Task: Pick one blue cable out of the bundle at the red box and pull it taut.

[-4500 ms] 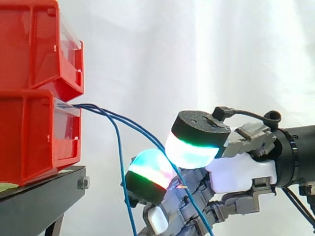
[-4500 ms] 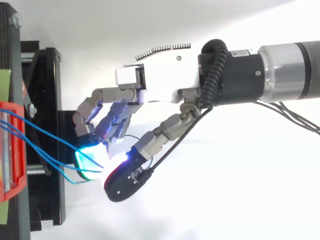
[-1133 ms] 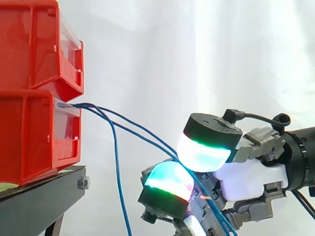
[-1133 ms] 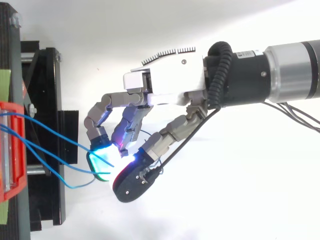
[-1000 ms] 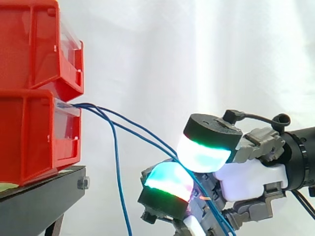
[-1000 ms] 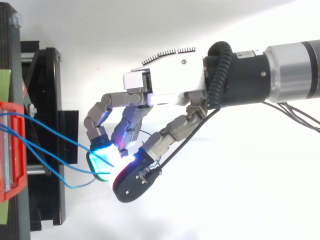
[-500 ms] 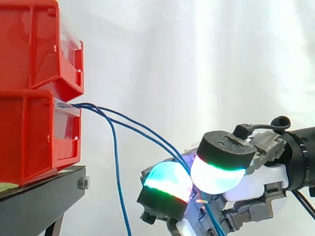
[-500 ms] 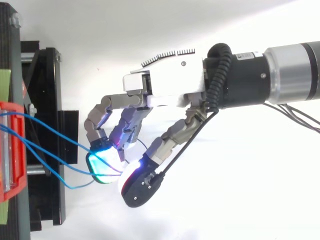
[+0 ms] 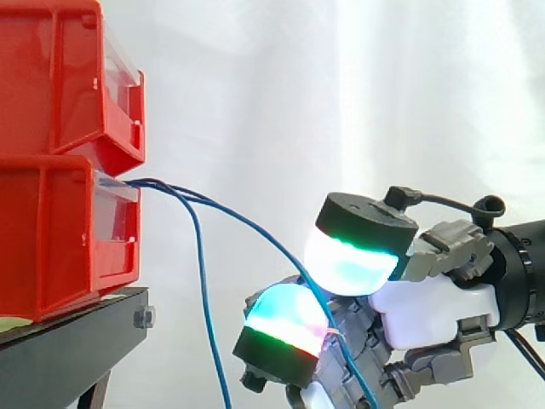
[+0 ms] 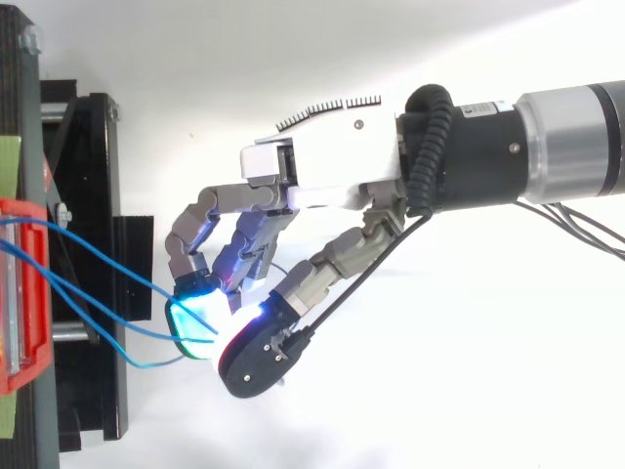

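Note:
Blue cables (image 9: pixel 247 228) leave the front of the lower red box (image 9: pixel 60 239) and slope down to the right into my hand (image 9: pixel 426 307). There they run between the cyan-glowing thumb pad (image 9: pixel 351 256) and a green-cyan finger pad (image 9: pixel 285 324), with curled fingers pinching them. They sag slightly. One more blue cable (image 9: pixel 199 290) hangs straight down from the box, free. From above, the hand (image 10: pixel 322 166) reaches left, its pads (image 10: pixel 195 313) meeting on the cables (image 10: pixel 107 274) a short way off the red box (image 10: pixel 24 293).
A second red bin (image 9: pixel 60 77) is stacked on the lower one, both on a black stand (image 9: pixel 68 349) at the left. A white curtain hangs behind. The arm comes in from the right. A loose cable hangs beside the stand (image 10: pixel 98 195).
Over the last half second the thumb swung back up against the finger pad. The two sloping cables have drawn together into nearly one line. Since 4.5 s ago the hand has moved right.

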Controlling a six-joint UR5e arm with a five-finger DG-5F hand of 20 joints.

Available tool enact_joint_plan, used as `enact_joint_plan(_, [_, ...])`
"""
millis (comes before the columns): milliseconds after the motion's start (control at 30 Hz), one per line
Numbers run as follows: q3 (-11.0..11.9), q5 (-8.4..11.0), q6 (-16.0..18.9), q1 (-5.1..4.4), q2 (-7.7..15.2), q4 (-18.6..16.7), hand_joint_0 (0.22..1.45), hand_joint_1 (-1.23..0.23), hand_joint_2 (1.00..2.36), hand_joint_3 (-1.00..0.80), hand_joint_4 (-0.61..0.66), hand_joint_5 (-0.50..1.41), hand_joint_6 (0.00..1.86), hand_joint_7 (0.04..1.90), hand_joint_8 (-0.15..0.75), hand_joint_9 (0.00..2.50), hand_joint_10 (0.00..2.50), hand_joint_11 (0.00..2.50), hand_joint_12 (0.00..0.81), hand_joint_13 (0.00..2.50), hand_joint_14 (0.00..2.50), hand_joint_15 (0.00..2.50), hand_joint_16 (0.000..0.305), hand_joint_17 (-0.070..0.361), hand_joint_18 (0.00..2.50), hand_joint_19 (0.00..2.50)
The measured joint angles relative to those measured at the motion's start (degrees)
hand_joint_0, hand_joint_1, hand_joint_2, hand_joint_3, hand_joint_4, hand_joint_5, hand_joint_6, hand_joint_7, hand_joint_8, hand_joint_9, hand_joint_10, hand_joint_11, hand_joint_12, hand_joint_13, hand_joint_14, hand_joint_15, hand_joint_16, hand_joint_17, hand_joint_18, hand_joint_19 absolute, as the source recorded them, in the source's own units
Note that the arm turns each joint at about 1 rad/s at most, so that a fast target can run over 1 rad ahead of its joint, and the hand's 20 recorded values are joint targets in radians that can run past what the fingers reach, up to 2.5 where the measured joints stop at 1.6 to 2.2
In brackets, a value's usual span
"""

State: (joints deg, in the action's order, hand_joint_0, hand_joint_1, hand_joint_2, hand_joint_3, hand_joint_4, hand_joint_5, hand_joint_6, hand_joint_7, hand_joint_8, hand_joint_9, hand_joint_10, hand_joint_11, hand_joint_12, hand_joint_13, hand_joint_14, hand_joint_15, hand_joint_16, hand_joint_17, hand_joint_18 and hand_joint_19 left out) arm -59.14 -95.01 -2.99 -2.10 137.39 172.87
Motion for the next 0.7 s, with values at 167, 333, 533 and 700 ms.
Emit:
enact_joint_plan(167, [0.1, 0.03, 0.0, -0.08, 0.0, 0.0, 0.51, -0.7, 1.0, -0.5, 0.14, -0.15, 0.78, 1.02, 0.355, 0.81, 0.01, 0.67, 0.425, 0.68, 0.01, 0.32, 0.057, 0.129, 0.73, 0.45])
enact_joint_plan(333, [0.1, 0.14, 0.0, -0.13, 0.0, -0.1, 0.52, -0.67, 1.0, -0.5, 0.14, -0.15, 0.78, 1.04, 0.36, 0.82, 0.01, 0.67, 0.425, 0.69, 0.01, 0.32, 0.057, 0.129, 0.74, 0.46])
enact_joint_plan(533, [0.1, 0.03, 0.0, -0.13, 0.0, 0.0, 0.56, -0.62, 1.0, -0.5, 0.13, -0.14, 0.78, 1.05, 0.354, 0.85, 0.02, 0.67, 0.412, 0.69, 0.01, 0.32, 0.055, 0.123, 0.74, 0.48])
enact_joint_plan(700, [0.2, 0.14, 0.0, -0.17, 0.0, -0.1, 0.6, -0.63, 1.01, -0.35, 0.12, -0.15, 0.79, 1.05, 0.349, 0.85, 0.02, 0.67, 0.406, 0.7, 0.01, 0.32, 0.053, 0.12, 0.74, 0.47])
